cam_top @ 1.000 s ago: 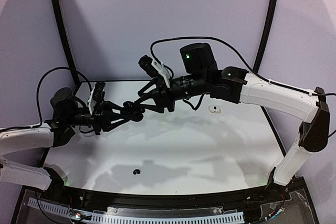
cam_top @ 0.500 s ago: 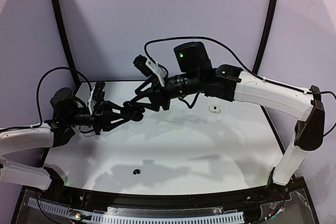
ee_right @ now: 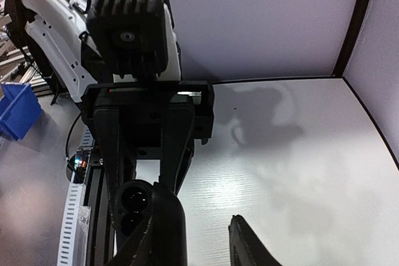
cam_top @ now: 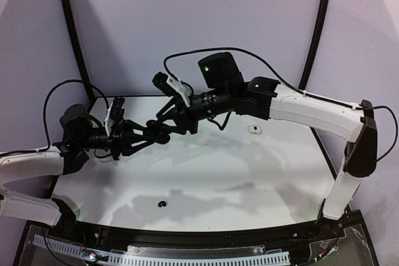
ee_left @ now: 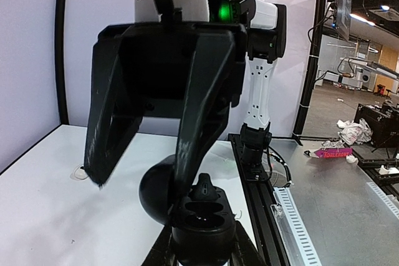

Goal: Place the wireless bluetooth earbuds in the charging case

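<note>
Left pincer (ee_left: 202, 244) clamps open charging case (ee_left: 202, 216); right pincer (ee_left: 140, 175) apart just above.
Insertion seems unfinished; right pincer carries no visible earbud.

bright overhead light — soft shadows, mild glare
</note>
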{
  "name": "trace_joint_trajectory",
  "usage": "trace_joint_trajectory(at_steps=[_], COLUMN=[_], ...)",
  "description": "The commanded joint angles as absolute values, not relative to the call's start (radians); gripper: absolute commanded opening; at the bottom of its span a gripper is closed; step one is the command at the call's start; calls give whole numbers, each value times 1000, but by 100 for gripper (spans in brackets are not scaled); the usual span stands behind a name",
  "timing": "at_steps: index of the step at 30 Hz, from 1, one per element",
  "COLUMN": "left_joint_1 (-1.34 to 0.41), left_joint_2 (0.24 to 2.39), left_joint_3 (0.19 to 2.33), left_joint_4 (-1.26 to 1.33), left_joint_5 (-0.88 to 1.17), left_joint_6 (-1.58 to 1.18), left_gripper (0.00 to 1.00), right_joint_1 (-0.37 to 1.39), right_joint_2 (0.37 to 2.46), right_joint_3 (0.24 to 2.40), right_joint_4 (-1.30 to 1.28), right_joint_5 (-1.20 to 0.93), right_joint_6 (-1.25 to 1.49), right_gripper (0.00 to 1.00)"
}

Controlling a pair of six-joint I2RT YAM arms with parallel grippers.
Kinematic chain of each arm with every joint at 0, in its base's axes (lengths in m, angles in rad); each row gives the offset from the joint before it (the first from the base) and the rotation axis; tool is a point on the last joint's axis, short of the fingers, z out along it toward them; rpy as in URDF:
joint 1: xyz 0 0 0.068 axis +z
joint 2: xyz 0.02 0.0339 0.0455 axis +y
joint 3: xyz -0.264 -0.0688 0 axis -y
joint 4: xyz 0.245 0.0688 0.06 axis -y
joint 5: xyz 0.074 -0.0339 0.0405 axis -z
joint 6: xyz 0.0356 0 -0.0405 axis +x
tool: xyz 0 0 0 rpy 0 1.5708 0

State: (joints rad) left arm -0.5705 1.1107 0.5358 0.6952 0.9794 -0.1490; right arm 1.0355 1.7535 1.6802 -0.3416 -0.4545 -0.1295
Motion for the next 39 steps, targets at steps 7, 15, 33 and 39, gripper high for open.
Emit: trace_joint_trajectory(at_steps=[7, 15, 33, 39], left_joint_1=[-575, -574, -574, -574], left_joint_2=[1104, 1112, 1115, 1110], left_joint_3=[532, 535, 585, 607], left_joint_4=[713, 662, 586, 535], left_joint_5=[993, 963, 964, 1003], left_joint_6=[-128, -76, -77, 33], left_gripper=[1, 27, 47, 47], right_joint_1=[1041, 1042, 1145, 1185], right_joint_2=[1770, 1740, 1752, 1755], right_joint_3=[1714, 1728, 1802, 1817], right_joint_4=[-383, -387, -472, -473], right_joint_5=[-486, -464, -137, -28], right_joint_6=[-144, -163, -330, -397], right_gripper=[9, 1, 1, 1])
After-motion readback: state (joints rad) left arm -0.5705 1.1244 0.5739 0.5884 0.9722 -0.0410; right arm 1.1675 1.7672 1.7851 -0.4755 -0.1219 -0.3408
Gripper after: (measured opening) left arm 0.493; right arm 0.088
